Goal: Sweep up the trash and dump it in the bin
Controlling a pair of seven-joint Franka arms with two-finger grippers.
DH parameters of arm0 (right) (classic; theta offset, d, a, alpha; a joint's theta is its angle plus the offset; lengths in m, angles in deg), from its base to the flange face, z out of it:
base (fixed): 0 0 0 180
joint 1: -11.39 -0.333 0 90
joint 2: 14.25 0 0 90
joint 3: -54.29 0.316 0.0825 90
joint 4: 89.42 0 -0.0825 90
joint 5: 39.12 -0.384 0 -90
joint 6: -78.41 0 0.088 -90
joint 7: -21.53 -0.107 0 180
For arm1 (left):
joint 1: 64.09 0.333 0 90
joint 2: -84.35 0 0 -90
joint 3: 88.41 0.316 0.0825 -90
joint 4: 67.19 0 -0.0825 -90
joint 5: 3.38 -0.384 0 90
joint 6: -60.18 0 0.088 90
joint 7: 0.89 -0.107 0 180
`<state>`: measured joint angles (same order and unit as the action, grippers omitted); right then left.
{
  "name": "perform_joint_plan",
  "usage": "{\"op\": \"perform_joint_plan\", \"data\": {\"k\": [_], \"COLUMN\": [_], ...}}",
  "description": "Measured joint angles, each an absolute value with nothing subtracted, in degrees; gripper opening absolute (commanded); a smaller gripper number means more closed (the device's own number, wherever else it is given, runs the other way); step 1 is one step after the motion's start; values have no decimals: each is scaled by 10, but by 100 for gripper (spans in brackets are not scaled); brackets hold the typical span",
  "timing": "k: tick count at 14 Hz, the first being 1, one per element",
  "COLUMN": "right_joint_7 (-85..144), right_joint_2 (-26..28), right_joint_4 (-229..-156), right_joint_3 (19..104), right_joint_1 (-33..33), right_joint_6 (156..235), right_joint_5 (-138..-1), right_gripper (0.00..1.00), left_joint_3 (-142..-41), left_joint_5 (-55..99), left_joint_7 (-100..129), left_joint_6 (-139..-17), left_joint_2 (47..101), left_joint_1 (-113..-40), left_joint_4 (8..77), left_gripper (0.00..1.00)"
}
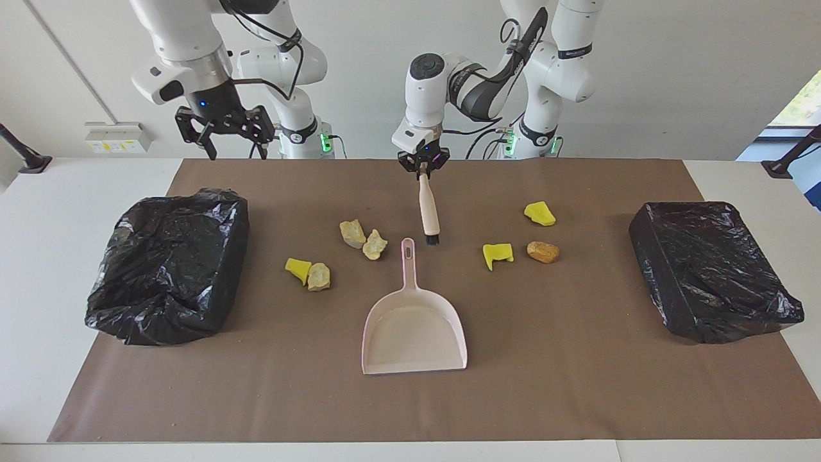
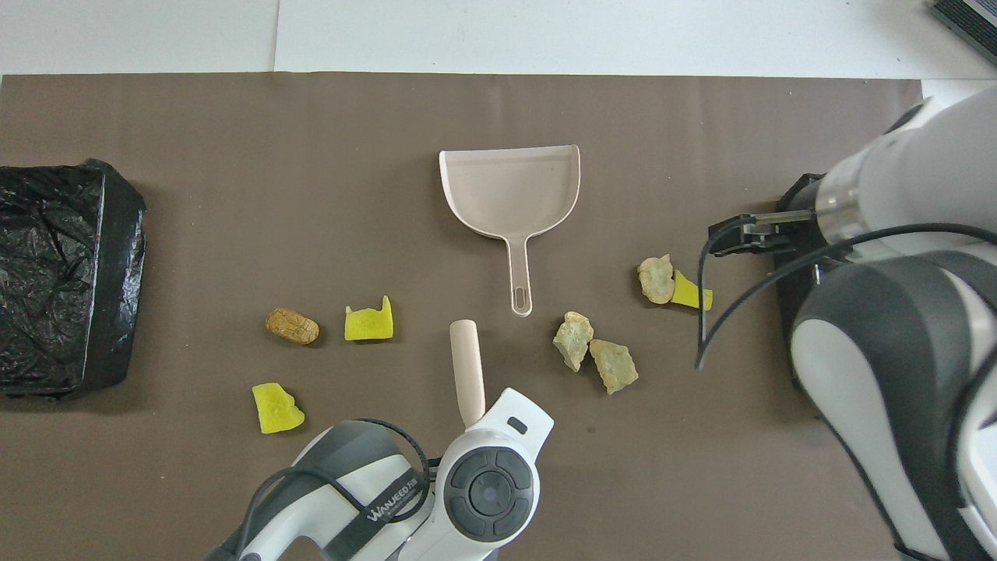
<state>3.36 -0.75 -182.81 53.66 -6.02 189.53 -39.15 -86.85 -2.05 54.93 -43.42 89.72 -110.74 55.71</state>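
From the facing view, you have the left gripper [image 1: 423, 164] clamped on the handle of the brush [image 1: 428, 215], which is held about level with its dark bristles well above the mat, close beside the loop end of the pink dustpan [image 1: 414, 324] handle. The right gripper [image 1: 224, 131] hangs in the air with its fingers spread wide and empty, above the mat near the black-lined bin [image 1: 168, 263] at the right arm's end; a second lined bin [image 1: 712, 269] sits at the left arm's end. The trash lies in two clusters: two tan lumps [image 1: 363, 239] and a yellow wedge touching a pale lump [image 1: 308, 272] toward the right arm's end, and two yellow pieces and a brown lump [image 1: 542, 251] toward the left arm's end. From overhead, you see the brush head [image 2: 466, 370] pointing out from the left wrist toward the dustpan [image 2: 510, 191], whose pan is bare, with the brown lump [image 2: 292, 326] and yellow pieces [image 2: 368, 321] to one side and the tan lumps [image 2: 596, 354] to the other. The right arm's bulk covers much of the bin beneath it. I judge that sweeping has not begun: the tool is in hand, nothing is gathered. Next you need the right gripper down on the dustpan handle to steady it, then the bristles lowered outside one cluster and drawn toward the pan's open lip.
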Motion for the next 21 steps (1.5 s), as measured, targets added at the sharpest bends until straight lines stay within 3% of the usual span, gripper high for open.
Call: {"op": "perform_joint_plan", "data": {"k": [5, 10, 15, 16, 17, 18, 19, 21], "right_joint_7": [-55, -78, -61, -60, -60, -60, -56, -43], "right_joint_2": [47, 100, 123, 127, 129, 131, 132, 133], "right_joint_4": [-1825, -1825, -1828, -1828, -1828, -1828, -1828, -1828], "right_joint_3": [537, 538, 537, 538, 538, 537, 537, 537], "right_joint_1": [-131, -171, -185, -189, -193, -194, -194, -193], "right_joint_6": [1948, 1992, 2005, 2005, 2005, 2005, 2005, 2005], "right_joint_5": [-415, -408, -402, -401, -398, -394, -390, -389], "right_gripper": [100, 100, 100, 86, 63, 9, 0, 0], "left_joint_3": [-867, -867, -876, -879, -881, -881, -881, -881], "left_joint_5": [-52, -66, -65, -63, -53, -38, -28, -20], "left_joint_7": [576, 600, 655, 665, 668, 668, 668, 663], "left_joint_6": [-334, -347, -420, -445, -464, -481, -505, -548], "left_joint_2": [965, 1026, 1079, 1080, 1078, 1076, 1073, 1060], "left_joint_1": [-1028, -936, -924, -925, -926, -927, -927, -928], "left_joint_4": [605, 714, 813, 826, 834, 837, 838, 832], "left_gripper": [0, 0, 0, 0, 0, 0, 0, 0]}}
